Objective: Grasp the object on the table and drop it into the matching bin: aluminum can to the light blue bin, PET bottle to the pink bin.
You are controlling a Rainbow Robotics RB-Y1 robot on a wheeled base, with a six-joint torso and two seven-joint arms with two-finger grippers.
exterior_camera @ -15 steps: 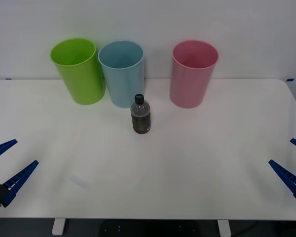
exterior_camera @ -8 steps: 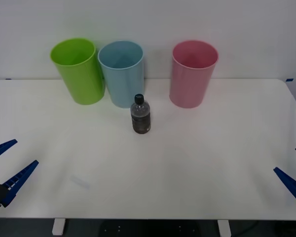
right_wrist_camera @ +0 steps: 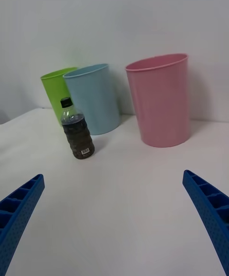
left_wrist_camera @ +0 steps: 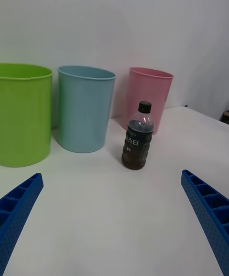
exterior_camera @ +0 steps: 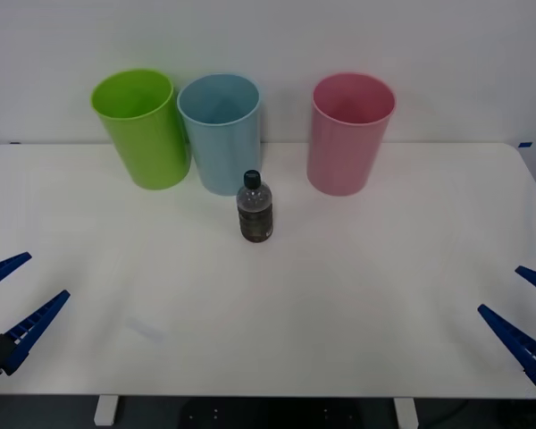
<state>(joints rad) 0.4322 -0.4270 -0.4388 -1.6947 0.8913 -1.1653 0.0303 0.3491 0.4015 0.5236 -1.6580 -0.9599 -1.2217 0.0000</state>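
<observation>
The PET bottle [exterior_camera: 255, 207], small and clear with a black cap and dark brown liquid, stands upright on the white table [exterior_camera: 357, 295], just in front of the light blue bin [exterior_camera: 221, 138]. The pink bin [exterior_camera: 348, 138] stands to the bottle's right at the back. My left gripper [exterior_camera: 47, 275] is open at the table's front left corner, far from the bottle. My right gripper [exterior_camera: 499, 289] is open at the front right corner, also far off. The right wrist view shows the bottle [right_wrist_camera: 77, 132] and pink bin [right_wrist_camera: 160, 101] ahead; the left wrist view shows the bottle [left_wrist_camera: 137, 137].
A lime green bin [exterior_camera: 143, 130] stands left of the light blue one, the two almost touching. All the bins line up along the table's back edge by the wall. Wide bare tabletop lies between the grippers and the bottle.
My right gripper has shifted a little at the front right corner, ending slightly lower and further left. The left gripper, bottle and bins have not moved.
</observation>
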